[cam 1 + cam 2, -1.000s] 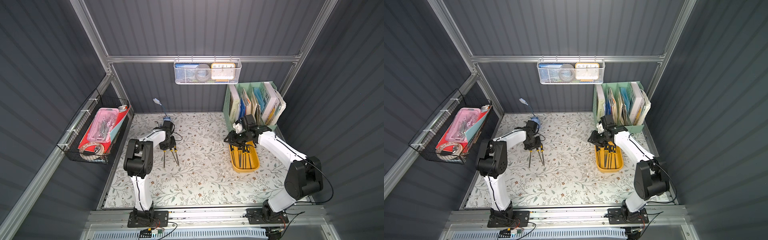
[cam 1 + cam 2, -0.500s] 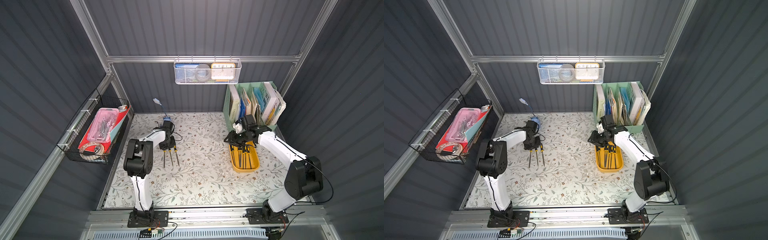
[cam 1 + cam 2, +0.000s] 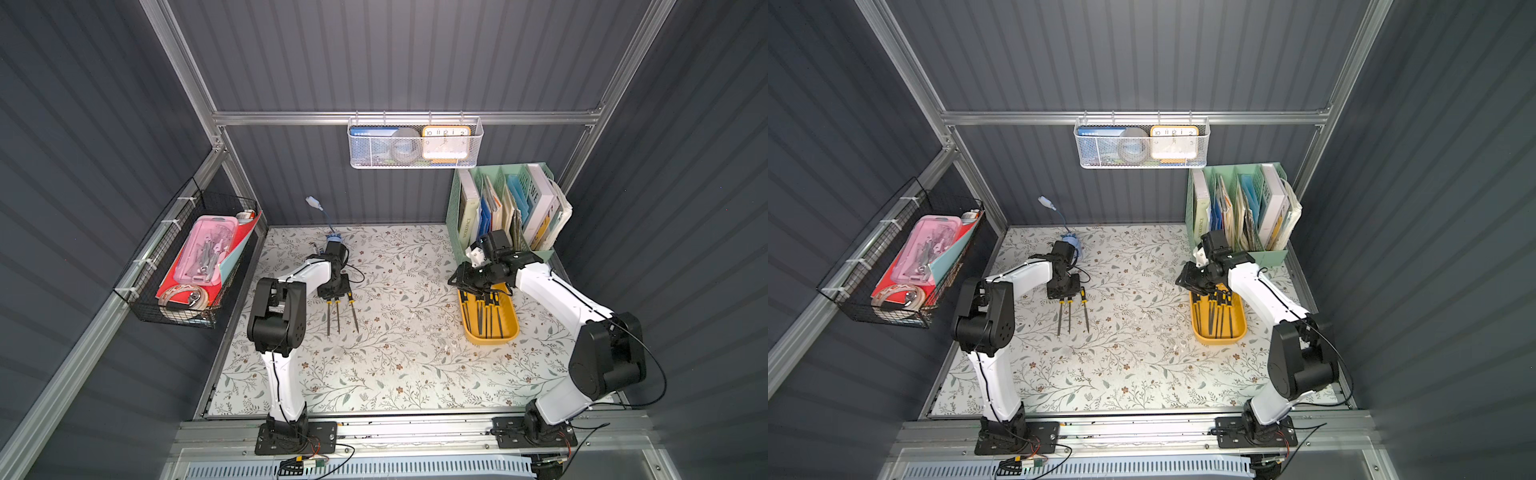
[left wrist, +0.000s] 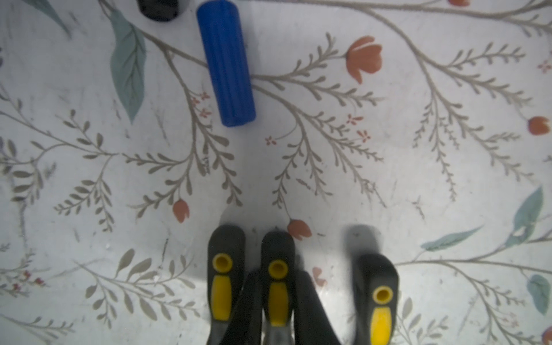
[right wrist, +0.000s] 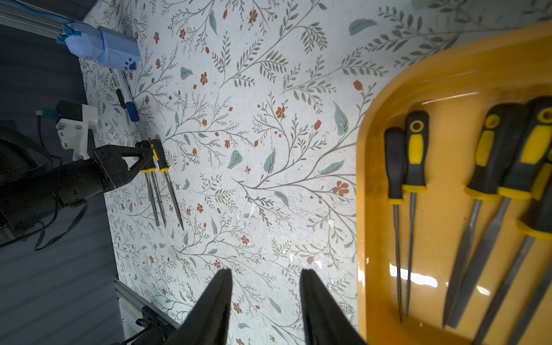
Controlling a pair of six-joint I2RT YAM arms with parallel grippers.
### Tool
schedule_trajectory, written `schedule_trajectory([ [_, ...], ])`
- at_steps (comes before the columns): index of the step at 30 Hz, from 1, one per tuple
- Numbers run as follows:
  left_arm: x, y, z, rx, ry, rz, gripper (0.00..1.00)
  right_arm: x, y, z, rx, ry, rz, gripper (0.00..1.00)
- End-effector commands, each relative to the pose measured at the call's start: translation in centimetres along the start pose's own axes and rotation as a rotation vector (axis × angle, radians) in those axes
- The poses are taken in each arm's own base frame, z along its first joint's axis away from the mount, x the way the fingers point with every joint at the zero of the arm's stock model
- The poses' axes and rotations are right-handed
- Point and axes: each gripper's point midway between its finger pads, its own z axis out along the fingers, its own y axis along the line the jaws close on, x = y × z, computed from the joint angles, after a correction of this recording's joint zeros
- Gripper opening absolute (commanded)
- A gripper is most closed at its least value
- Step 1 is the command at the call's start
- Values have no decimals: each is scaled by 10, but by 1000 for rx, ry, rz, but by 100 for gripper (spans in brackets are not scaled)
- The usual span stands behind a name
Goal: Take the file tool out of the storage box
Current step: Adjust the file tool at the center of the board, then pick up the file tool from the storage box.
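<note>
The shallow mustard-yellow plastic storage box lies on the floral-patterned desk by the right arm, in front of the mint-green slotted book organiser, with several black-and-yellow-handled file tools lying lengthwise in it. The right fingers hang partly spread with nothing between them, above the desk just beside the box's rim. Well apart, three matching files lie side by side on the desk, and the left fingers are clamped on the handle of the middle file.
</note>
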Motion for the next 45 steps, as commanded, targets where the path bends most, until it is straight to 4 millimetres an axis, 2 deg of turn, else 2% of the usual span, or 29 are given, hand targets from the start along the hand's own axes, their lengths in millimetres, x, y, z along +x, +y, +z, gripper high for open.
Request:
schedule_trajectory([
  [1, 10, 6, 4, -19, 37, 47, 0, 7, -6, 6, 10, 28, 20, 43],
  [7, 6, 0, -2, 13, 29, 61, 6, 7, -7, 5, 14, 23, 20, 43],
  [12, 7, -2, -4, 24, 32, 65, 15, 5, -6, 4, 12, 20, 20, 43],
  [16, 4, -5, -7, 38, 22, 67, 35, 4, -5, 4, 11, 18, 20, 43],
  [18, 3, -5, -9, 41, 16, 67, 40, 4, -4, 3, 10, 15, 20, 43],
  [19, -11, -8, -17, 52, -20, 63, 43, 4, -5, 4, 10, 17, 21, 43],
  [26, -31, -13, -34, 66, -70, 49, 47, -4, -6, -3, 34, -25, 14, 43],
  [30, -48, -20, -56, 99, -112, 49, 49, -10, -21, -11, 99, -42, 31, 40],
  [35, -72, -34, -92, 178, -179, 58, 55, -19, -66, -20, 239, -39, 106, 28],
  [38, -87, -48, -120, 266, -247, 62, 57, -27, -88, -18, 302, -20, 122, 29],
  [45, -107, -90, -188, 567, -387, 88, 61, -33, -124, 6, 471, 103, 78, 38],
])
